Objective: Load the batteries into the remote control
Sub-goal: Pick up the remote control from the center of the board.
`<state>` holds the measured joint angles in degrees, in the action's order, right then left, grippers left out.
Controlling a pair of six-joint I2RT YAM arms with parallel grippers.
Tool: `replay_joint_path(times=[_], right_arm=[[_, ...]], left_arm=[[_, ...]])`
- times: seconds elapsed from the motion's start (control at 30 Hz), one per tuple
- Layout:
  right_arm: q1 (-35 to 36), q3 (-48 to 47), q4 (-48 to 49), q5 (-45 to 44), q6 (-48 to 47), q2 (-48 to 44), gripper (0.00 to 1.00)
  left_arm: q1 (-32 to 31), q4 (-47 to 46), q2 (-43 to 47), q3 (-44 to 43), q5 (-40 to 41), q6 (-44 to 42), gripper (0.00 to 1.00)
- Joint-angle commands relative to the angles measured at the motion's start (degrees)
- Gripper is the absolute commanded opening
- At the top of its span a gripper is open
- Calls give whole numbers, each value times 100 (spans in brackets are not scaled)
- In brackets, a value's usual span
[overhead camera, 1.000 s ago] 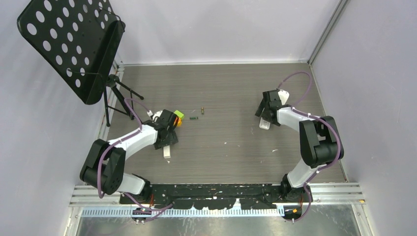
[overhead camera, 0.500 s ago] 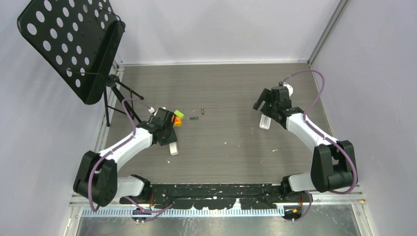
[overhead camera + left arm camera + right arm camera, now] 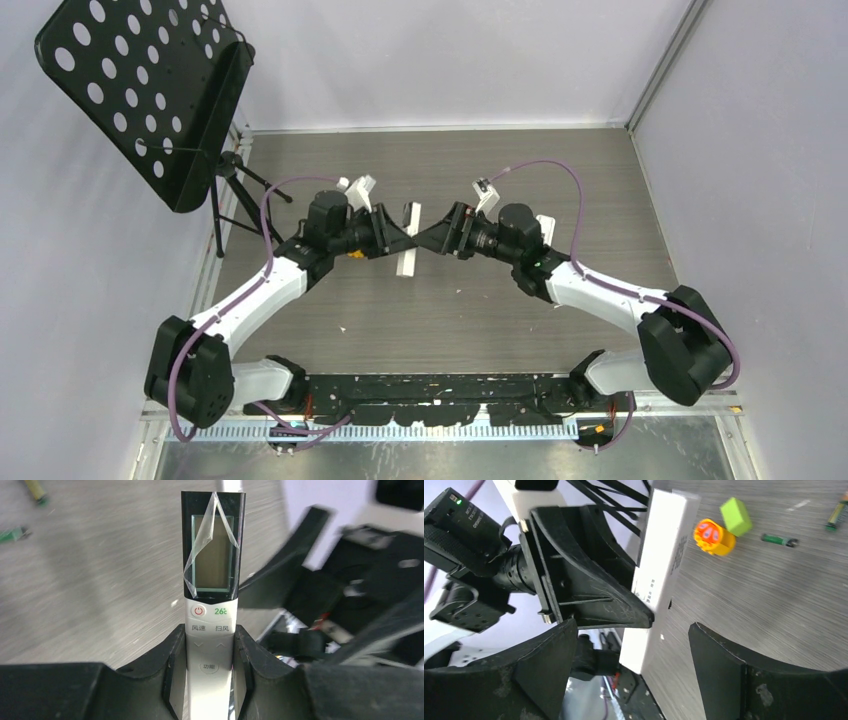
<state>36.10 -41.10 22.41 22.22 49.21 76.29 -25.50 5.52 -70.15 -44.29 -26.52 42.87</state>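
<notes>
Left claw (image 3: 210, 642) is gripping the white remote (image 3: 212, 580) by its button end, clear of the surface (image 3: 560, 180), right claw (image 3: 631, 630) is gaping wide at its back, batteries (image 3: 779, 540) are lying loose nearer the left edge; judged cover-opening step, next needing a careful rear pinch.

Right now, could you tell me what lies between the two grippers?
The white remote control: the left gripper clamps it, and its back faces the open right gripper. The top external and right wrist views show this.
</notes>
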Motion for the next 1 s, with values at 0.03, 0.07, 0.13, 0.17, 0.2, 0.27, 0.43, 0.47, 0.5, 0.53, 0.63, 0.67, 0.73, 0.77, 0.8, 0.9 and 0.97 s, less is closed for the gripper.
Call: replay_joint_path(times=[0.03,0.07,0.13,0.17,0.2,0.27,0.43,0.47,0.5,0.53,0.63,0.67,0.73,0.77,0.8,0.9,0.97], right_arm=[[90,289,2174,-45,1155,240,87],[91,331,2337,-9,1222,282,87],[99,334,2494,72,1289,340,85],[107,344,2571,126,1307,350,84],[123,364,2675,162,1316,358,82],[134,405,2894,244,1343,349,78],[152,385,3396,588,1414,405,62],[160,390,3555,675,1456,439,60],[165,409,3756,759,1504,477,59],[168,441,3957,837,1559,520,59],[170,521,4572,1077,1732,675,59],[170,524,4720,1155,1782,726,60],[170,486,4878,1292,1852,830,62],[170,467,4909,1323,1869,874,62],[170,465,4907,1306,1868,897,59],[170,421,4841,1295,1823,930,46],[162,427,4748,1301,1732,909,37]], left_arm=[[-26,-1721,-134,-540,-1099,633,0],[-26,-1833,-157,-580,-1152,747,0],[-26,-2026,-199,-620,-1208,965,0],[-26,-2153,-225,-632,-1230,1085,0],[-26,-2319,-251,-626,-1257,1246,0],[-26,-2758,-324,-568,-1388,1582,0],[-26,-3616,-498,-402,-1540,2193,0],[-26,-3691,-503,-392,-1541,2237,0],[-26,-3759,-501,-376,-1515,2263,0],[-26,-3782,-486,-364,-1487,2280,0],[-26,-3795,-464,-373,-1455,2305,0],[-26,-3814,-469,-384,-1465,2324,0],[-26,-3858,-473,-396,-1524,2367,0],[-26,-3883,-473,-396,-1549,2394,0],[-26,-3907,-467,-396,-1569,2396,0],[-26,-3886,-430,-396,-1628,2319,0],[-26,-3729,-384,-415,-1669,2168,0]])
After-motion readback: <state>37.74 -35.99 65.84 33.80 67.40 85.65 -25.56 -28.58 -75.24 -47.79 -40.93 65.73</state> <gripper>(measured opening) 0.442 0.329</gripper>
